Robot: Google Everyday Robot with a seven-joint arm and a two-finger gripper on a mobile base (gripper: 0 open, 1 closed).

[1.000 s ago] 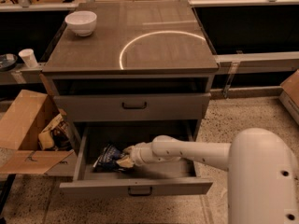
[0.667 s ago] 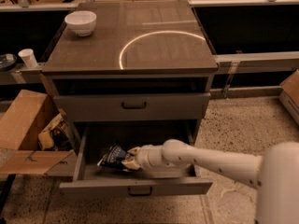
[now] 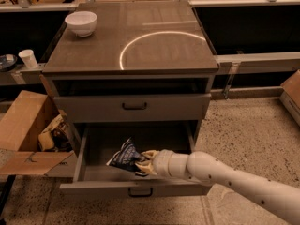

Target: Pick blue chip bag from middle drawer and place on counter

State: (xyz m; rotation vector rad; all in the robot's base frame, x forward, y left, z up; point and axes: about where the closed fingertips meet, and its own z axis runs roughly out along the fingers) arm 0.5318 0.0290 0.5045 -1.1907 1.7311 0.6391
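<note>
1. The gripper (image 3: 144,162) hangs over the floor of the open drawer (image 3: 93,187), toward the drawer's front and near its middle. It sits at the end of the arm (image 3: 220,175), which reaches in from the drawer's right.
2. Its 2 fingers are pinched together on the right-hand edge of the chip bag (image 3: 123,155).
3. The chip bag sticks out directly left of the gripper, tilted, with its long axis slanting up toward the drawer's back left. It looks raised off the drawer floor, though a low corner may touch.
4. The counter (image 3: 93,50) lies straight above the drawer, so the bag probably has to clear the front panel and come outward before rising.
5. A bowl (image 3: 81,22) stands on the counter, above the drawer's back-left corner.
</note>
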